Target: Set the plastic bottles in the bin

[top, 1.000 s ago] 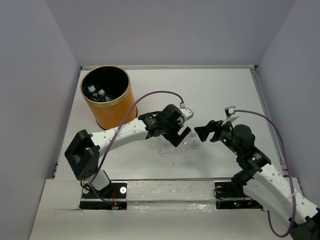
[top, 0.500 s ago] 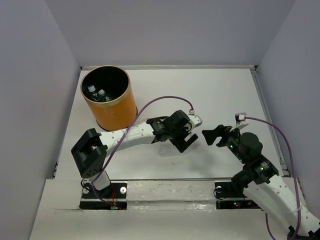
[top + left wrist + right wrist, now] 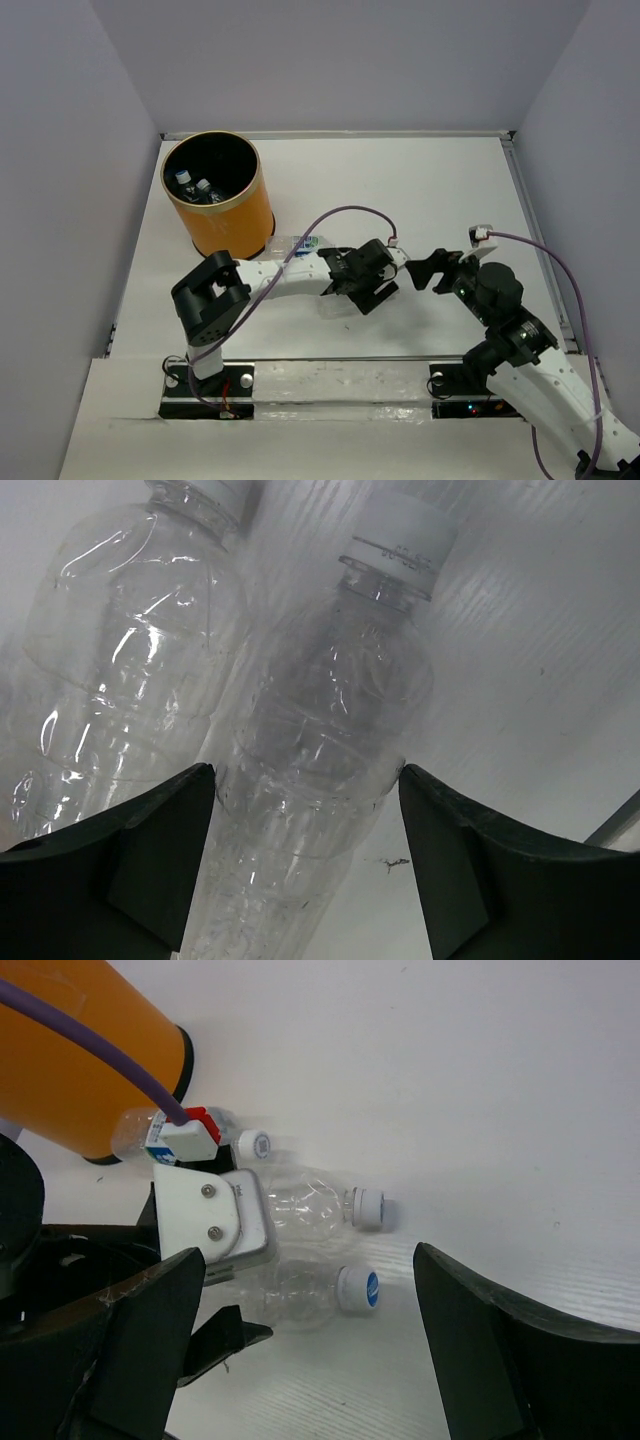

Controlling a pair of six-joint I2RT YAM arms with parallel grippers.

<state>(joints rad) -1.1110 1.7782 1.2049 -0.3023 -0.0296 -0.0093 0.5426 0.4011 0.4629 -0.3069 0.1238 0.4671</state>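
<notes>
We see one clear bottle (image 3: 325, 720) with a white cap lying on the white desk (image 3: 420, 190), between the two fingers of the left pincer (image 3: 307, 865). The fingers stand at its two sides, right at its outline, but we cannot tell whether they press it or only flank it. A second bottle (image 3: 125, 650) lies just beside it, alongside and facing the same way, outside the pincer. A third bottle (image 3: 295, 243) lies on the desk by the foot of the orange bin (image 3: 235, 225), which stands upright at the desk's far left corner. At least two more bottles (image 3: 195, 185) sit in its black inside. The right pincer (image 3: 310, 1350) hovers near the left one, its jaws wide apart and holding nothing.
</notes>
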